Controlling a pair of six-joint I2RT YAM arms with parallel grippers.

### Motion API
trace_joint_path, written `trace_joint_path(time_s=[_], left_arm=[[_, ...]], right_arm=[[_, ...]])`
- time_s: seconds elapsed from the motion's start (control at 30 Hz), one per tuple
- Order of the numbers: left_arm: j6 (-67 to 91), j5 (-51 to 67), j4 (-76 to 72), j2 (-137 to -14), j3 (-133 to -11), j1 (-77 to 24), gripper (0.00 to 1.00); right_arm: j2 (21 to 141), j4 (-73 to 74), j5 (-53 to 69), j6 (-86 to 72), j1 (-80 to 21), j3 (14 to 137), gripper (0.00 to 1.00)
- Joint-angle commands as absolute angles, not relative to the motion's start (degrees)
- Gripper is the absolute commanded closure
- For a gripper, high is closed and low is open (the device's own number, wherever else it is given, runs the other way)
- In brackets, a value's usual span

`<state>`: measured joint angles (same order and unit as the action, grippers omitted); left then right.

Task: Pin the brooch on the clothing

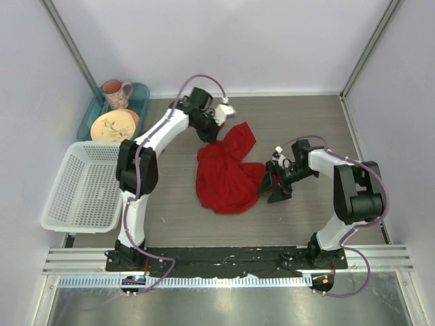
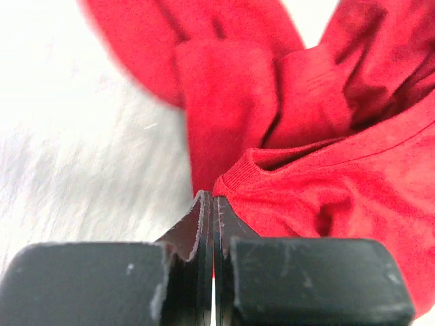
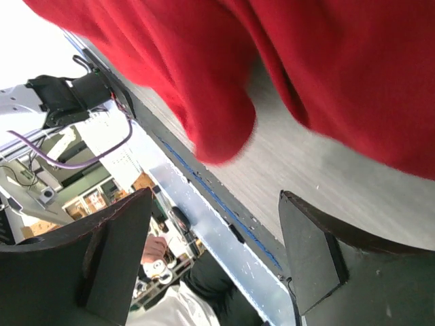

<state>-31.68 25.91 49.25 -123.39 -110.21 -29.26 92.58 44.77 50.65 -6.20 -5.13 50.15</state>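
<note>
my left hand point(image 2: 211, 207) clenched flat, pinching ribbed collar point(image 2: 238, 178) of red t-shirt point(image 1: 224, 180) at its far edge. i judge grip is meant to lift and tension cloth for pinning. my right hand point(image 3: 216, 197) released, jaws wide, nothing between, low over t-shirt's right edge, likely poised for second hold. t-shirt bunched, not spread. brooch not visible in any view, cannot tell where.

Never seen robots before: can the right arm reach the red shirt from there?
Probably yes: the right gripper stands open just over the shirt's right end.
</note>
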Motion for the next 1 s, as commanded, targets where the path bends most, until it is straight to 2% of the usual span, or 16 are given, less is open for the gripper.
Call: trace_joint_path(time_s=[0.0,0.17,0.33,0.43,0.53,0.6,0.63,0.67,0.7,0.83,0.93,0.97], left_arm=[[-21.1,25.7,40.8,-123.1,-111.7,-23.7,1.0],[-21.0,27.7,38.4,-120.5,-105.9,-23.3,1.0],[-21.6,27.7,37.4,-118.7,-102.5,-23.3,1.0],[-21.6,27.9,37.4,-118.4,-102.1,-23.1,1.0],[-21.4,28.0,37.4,-118.4,-102.6,-23.1,1.0],[-20.9,28.1,37.4,-118.0,-102.8,-22.9,1.0],[-20.8,28.3,37.6,-117.9,-102.9,-22.8,1.0],[-20.4,28.4,37.8,-117.6,-103.1,-22.6,1.0],[-20.2,28.5,38.1,-117.1,-103.4,-22.3,1.0],[-20.9,29.5,42.4,-116.1,-111.2,-20.4,1.0],[-19.6,31.9,45.8,-115.8,-119.6,-19.0,1.0],[-19.5,33.2,47.1,-115.7,-126.7,-18.9,1.0]], right_arm=[[98.3,41.5,51.4,-5.5,-8.0,53.2,0.19],[104.2,32.5,51.2,-11.5,-8.8,56.1,0.19],[105.3,25.6,54.1,-17.5,-10.0,58.8,0.19],[104.9,22.5,54.0,-20.0,-12.6,58.2,0.23],[105.8,20.0,51.9,-21.5,-14.4,57.2,0.42],[107.6,19.2,51.0,-22.1,-14.6,57.2,0.62],[108.0,19.2,50.8,-22.0,-14.5,57.4,0.74],[108.3,20.8,50.4,-21.2,-14.3,58.4,0.96],[108.4,22.1,50.3,-20.4,-13.4,59.1,0.99],[104.8,36.2,46.9,-7.7,-7.8,68.3,0.99],[103.2,49.4,41.4,-0.3,-1.9,84.2,0.99],[103.3,54.4,40.2,4.3,-0.8,94.4,0.99]])
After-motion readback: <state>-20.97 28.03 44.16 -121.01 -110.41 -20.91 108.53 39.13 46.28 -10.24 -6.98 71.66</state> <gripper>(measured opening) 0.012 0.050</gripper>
